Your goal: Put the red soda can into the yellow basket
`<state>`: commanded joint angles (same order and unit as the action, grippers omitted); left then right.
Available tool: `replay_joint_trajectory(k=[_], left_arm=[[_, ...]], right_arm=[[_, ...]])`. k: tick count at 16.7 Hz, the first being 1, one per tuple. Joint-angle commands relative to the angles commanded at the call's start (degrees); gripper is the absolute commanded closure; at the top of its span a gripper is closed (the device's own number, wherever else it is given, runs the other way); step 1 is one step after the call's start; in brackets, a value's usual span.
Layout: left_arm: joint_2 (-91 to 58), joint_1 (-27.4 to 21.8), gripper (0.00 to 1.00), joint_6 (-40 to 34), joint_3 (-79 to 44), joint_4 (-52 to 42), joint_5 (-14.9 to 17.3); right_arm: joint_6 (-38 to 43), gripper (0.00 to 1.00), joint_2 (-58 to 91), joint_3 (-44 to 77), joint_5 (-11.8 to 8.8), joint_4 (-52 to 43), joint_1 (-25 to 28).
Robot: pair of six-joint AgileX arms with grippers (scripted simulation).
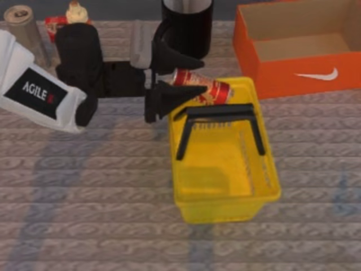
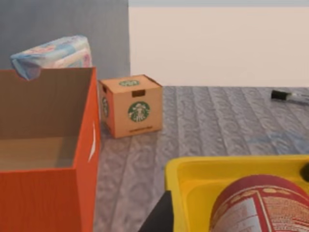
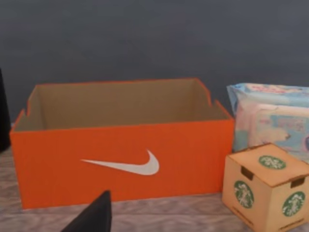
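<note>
— Red soda can (image 1: 202, 86): where was it?
— Lying on its side between the two black fingers (image 1: 177, 59) of the left gripper (image 1: 189, 76), held over the far rim of the yellow basket (image 1: 269, 169), silver end pointing toward the basket's right. In the left wrist view the can's (image 2: 263, 205) label filled the near corner, with the basket's (image 2: 193, 179) yellow rim above and to the left of it.
— Fingers?
— Closed onto the can, one on each side. Whether the can touched the rim could not be told.
— Basket itself?
— Upright mid-table, black handles (image 1: 220, 121) folded across its far half, nothing seen on its floor.
— Right arm?
— Out of the top view. Its wrist camera caught only one dark fingertip (image 3: 94, 215), so finger spacing could not be told.
— Surroundings?
— Orange shoebox (image 1: 293, 48) open at far right; beside it a small brown carton (image 3: 265, 186) and a pale wrapped pack (image 3: 273, 116). Black cylinder (image 1: 187, 25) behind the gripper. Grey can (image 1: 25, 28) at far left.
</note>
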<state>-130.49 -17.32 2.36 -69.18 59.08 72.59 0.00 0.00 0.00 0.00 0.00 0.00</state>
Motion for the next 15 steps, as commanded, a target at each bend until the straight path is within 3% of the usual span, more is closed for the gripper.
replay_joint_trajectory(k=[2, 3, 12, 15], left_arm=[[0.0, 0.0, 0.02, 0.0, 0.0, 0.0, 0.0], [0.0, 0.0, 0.00, 0.0, 0.0, 0.0, 0.0], [0.2, -0.2, 0.00, 0.1, -0.1, -0.1, -0.1], [3.5, 0.4, 0.00, -0.6, 1.2, -1.6, -2.2]], right_arm=[[0.0, 0.00, 0.0, 0.0, 0.0, 0.0, 0.0], [0.0, 0.00, 0.0, 0.0, 0.0, 0.0, 0.0], [0.0, 0.00, 0.0, 0.0, 0.0, 0.0, 0.0], [-2.1, 0.00, 3.1, 3.1, -0.1, -3.1, 1.4]])
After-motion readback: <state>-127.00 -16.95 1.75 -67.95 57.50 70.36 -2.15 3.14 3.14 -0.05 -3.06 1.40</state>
